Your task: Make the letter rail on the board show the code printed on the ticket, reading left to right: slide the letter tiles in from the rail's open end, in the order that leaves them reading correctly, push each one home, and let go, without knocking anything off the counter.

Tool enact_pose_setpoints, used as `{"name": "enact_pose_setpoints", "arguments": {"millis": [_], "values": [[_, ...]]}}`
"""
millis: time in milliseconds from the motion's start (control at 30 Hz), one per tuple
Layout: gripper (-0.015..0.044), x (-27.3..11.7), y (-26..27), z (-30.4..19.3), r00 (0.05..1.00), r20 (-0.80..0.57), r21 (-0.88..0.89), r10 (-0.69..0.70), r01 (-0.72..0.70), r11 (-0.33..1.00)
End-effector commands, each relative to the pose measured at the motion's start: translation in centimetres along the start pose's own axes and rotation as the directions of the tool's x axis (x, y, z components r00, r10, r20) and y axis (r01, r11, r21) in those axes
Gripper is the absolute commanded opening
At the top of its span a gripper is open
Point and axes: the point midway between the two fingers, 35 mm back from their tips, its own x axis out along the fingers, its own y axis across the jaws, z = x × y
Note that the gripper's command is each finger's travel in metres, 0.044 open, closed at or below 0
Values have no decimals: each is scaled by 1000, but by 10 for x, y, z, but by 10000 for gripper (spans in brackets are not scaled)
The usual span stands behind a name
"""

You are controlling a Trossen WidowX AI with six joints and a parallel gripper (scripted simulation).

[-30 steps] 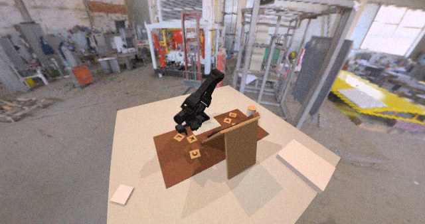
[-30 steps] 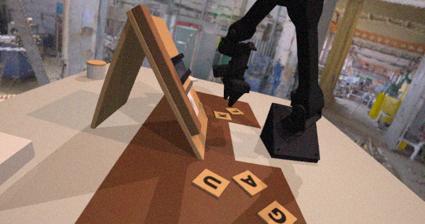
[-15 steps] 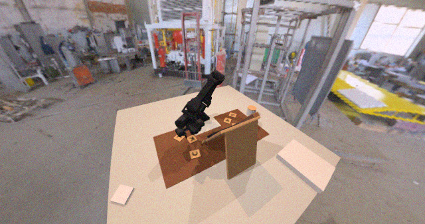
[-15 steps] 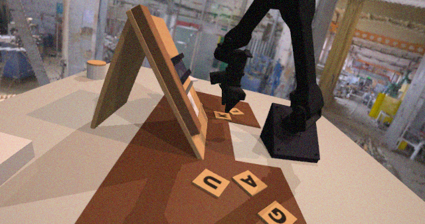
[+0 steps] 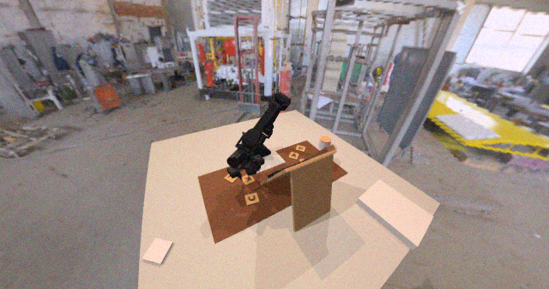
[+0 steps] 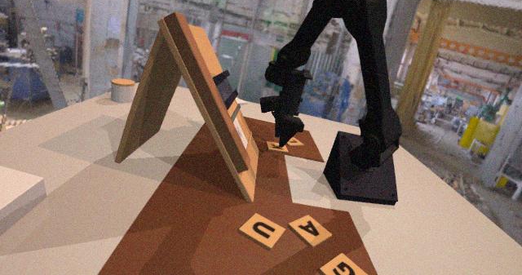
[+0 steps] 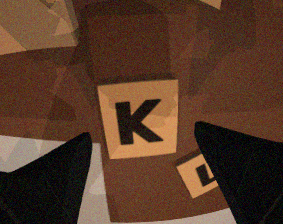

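The K tile (image 5: pixel 248 178) (image 6: pixel 277 147) (image 7: pixel 137 120) lies flat, letter up. My gripper (image 5: pixel 243 174) (image 6: pixel 282 144) (image 7: pixel 143 134) is open and empty just above it, fingers either side. The L tile (image 5: pixel 231 178) (image 6: pixel 294 142) (image 7: pixel 196 176) lies beside it, partly behind a finger in the wrist view. The C tile (image 5: pixel 251 198) lies nearer the front. The U tile (image 6: pixel 262 230), A tile (image 6: pixel 310 230) (image 5: pixel 293 155) and G tile (image 6: pixel 342 266) (image 5: pixel 300 147) lie beyond the board's other end. The leaning board (image 5: pixel 313 190) (image 6: pixel 204 91) bears the dark rail (image 6: pixel 225 90) and the ticket (image 6: pixel 241 133), unreadable now.
A brown mat (image 5: pixel 227 220) (image 6: pixel 179 210) lies under the tiles and the board's front. A lidded pot (image 5: pixel 325 142) (image 6: pixel 122 91) stands behind the board. A large pale block (image 5: pixel 396 212) (image 6: pixel 16 189) and a small pale block (image 5: pixel 158 250) lie on the counter.
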Motion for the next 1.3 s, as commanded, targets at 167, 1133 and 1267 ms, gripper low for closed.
{"name": "enact_pose_setpoints", "arguments": {"millis": [167, 1133, 1267], "values": [[340, 12, 0, 1, 1000, 3, 4, 2, -2, 1000], [221, 19, 0, 1, 1000, 3, 4, 3, -3, 1000], [135, 16, 1, 0, 1000, 3, 4, 2, -2, 1000]]}}
